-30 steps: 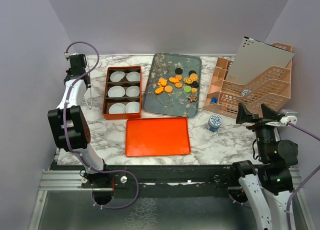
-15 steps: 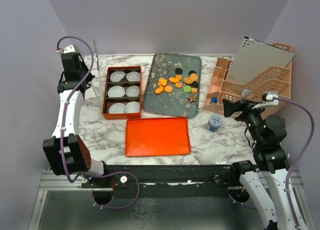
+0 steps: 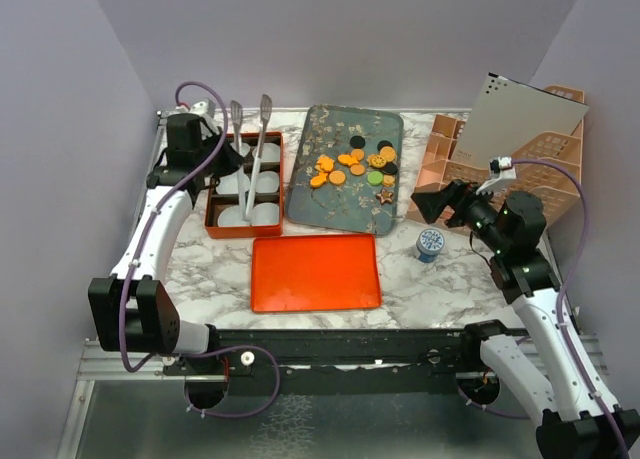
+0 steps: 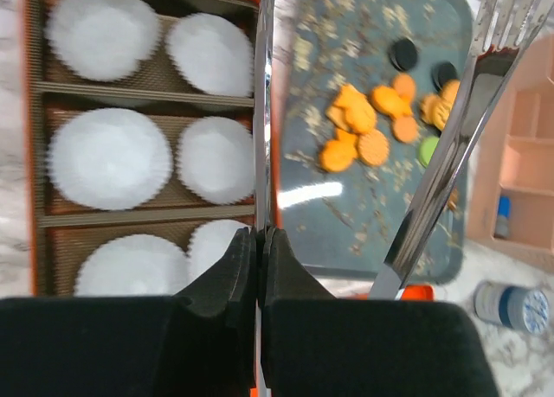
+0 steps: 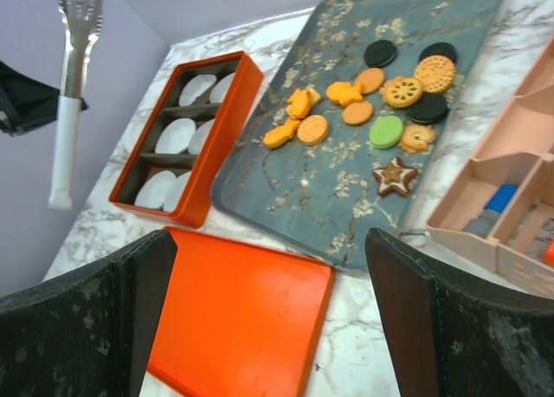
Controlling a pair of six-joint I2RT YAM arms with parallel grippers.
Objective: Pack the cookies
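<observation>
Two robot arms reach over a white marble tabletop (image 3: pixel 205 269). Many small flat cookies (image 3: pixel 358 164) lie loose on the far right part of a grey-blue floral metal tray (image 3: pixel 330 211) at the middle of the tabletop. Most are orange, a few are black, one is a green disc (image 5: pixel 386 131), and a brown star-shaped cookie (image 5: pixel 396 176) sits nearest the arms.

Just left of the tray stands an orange rectangular box (image 3: pixel 211 194) divided into three rows, with six white pleated paper cup liners (image 4: pixel 108 159) inside, two to a row. No cookie shows in the box. A flat orange lid (image 3: pixel 315 272) lies on the near side of both box and tray.

The left pincer (image 4: pixel 258 241) is closed tight on a pair of shiny metal tongs with a white grip (image 3: pixel 257 157), held above the box with the slotted tips pointing toward the far wall. One blade of the tongs runs straight out from between the jaws, and the other splays to the right over the tray.

The right pincer (image 5: pixel 268 240) is spread wide and holds nothing. It hangs in the air to the right of the tray, facing the cookies, above a small round blue-and-white patterned tin (image 3: pixel 430 243). Behind it is a peach plastic lattice organiser (image 3: pixel 520 184) with a pale perforated board (image 3: pixel 525 119) leaning in it
</observation>
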